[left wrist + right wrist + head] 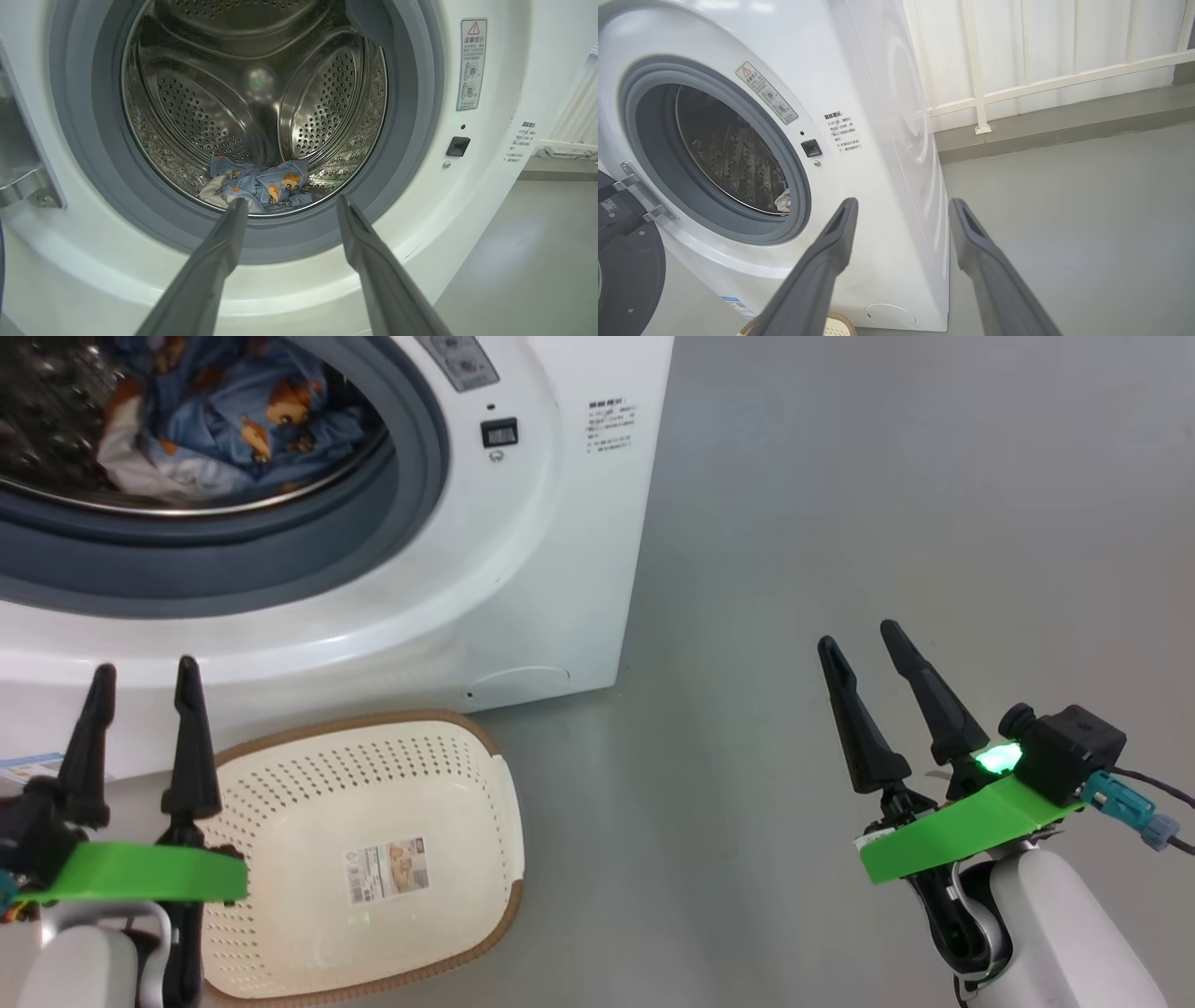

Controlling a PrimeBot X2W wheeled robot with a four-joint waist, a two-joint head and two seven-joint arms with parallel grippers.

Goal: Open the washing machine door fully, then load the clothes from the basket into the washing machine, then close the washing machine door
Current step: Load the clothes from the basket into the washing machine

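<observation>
Left end effector [147, 667] spread, empty, by basket [373, 720] rim near washer [523, 569] front; right end effector [858, 636] spread, empty, over wide floor [840, 476]. Clothes [233, 420] in drum [210, 116], door [626, 270] open.

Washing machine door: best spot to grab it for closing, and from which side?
Probably the rim opposite the hinge: the washing machine door stands swung open to the left, so come from its left with the open left gripper.
</observation>
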